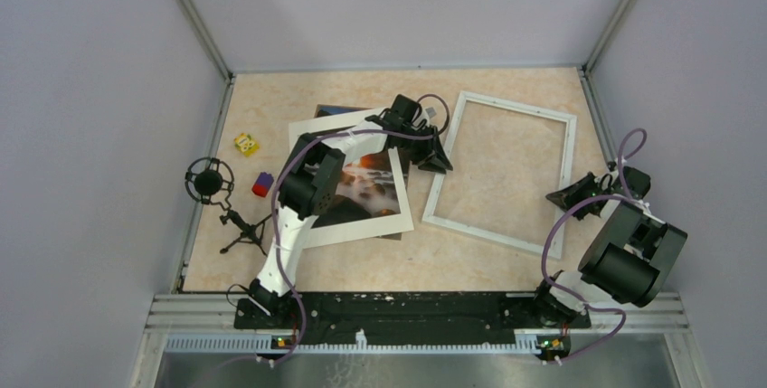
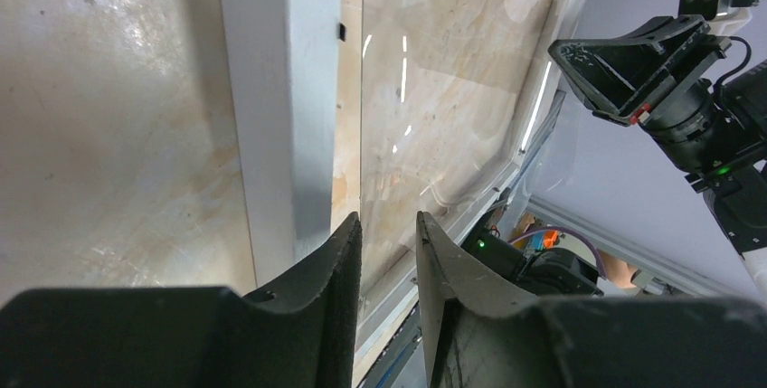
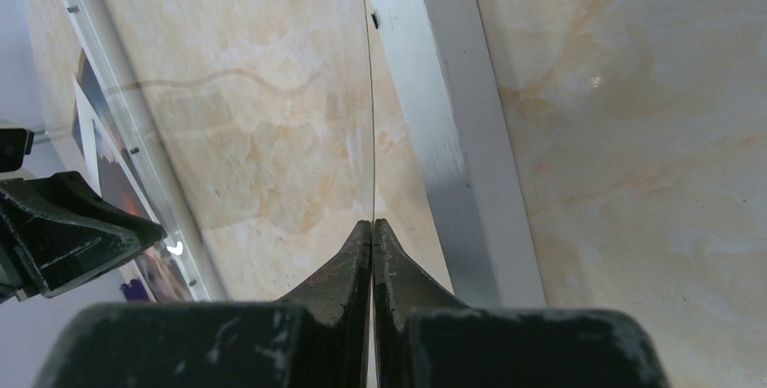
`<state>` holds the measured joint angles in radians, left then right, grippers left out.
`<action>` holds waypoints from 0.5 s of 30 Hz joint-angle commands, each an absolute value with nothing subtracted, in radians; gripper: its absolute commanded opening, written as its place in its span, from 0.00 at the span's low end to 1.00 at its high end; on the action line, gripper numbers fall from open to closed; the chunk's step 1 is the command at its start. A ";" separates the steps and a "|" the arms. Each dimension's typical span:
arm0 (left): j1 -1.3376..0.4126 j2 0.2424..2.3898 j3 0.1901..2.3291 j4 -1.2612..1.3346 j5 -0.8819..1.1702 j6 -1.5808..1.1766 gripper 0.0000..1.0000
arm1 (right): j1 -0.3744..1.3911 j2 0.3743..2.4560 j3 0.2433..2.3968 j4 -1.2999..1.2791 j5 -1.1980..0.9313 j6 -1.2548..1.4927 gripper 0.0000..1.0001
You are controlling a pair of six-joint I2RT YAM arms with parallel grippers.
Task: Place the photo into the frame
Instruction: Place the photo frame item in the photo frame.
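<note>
Appears to be mid-handling of the clear pane that belongs to the frame, ahead of getting the photo in

Pinching one edge of that pane with the right gripper, fingers pressed tight together on the thin sheet, just beside the frame's right bar

Straddling the opposite edge with the left gripper, fingers apart with a gap showing and no bite on the sheet yet, above the frame's left bar

Leaving the photo well to the left of the frame, flat on the table under the white mat, orange glow showing through the window, partly hidden by the left arm, and not in the frame yet

To do this step well:
- Centre the pane's edge in the left gap rather than letting it hug one finger, then close squarely before moving anything
- Move both ends together and level, avoiding any twist or bow in so thin a sheet
- Keep the sheet off the frame's bars, so as not to drag the frame askew
- Expect slip on such a smooth, narrow edge; go slowly
- Put the pane down away from photo and mat, keeping the frame's opening free for the print
</note>
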<state>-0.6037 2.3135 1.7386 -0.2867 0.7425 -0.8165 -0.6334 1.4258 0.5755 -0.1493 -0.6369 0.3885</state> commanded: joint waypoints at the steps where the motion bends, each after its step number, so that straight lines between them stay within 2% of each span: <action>1: -0.622 2.339 1.799 -0.268 0.755 -0.823 0.33 | -0.644 1.393 0.570 -0.106 -0.634 0.387 0.00; 6: -0.623 2.363 1.834 -0.265 0.751 -0.819 0.26 | -0.644 1.394 0.568 -0.097 -0.647 0.387 0.00; 15: -0.623 2.367 1.873 -0.244 0.744 -0.780 0.05 | -0.644 1.391 0.566 -0.082 -0.664 0.387 0.00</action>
<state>-0.6048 2.3791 1.8256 -0.2996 0.7372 -0.8074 -0.6399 1.4258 0.5755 -0.1120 -0.6365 0.3885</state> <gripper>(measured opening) 0.073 0.003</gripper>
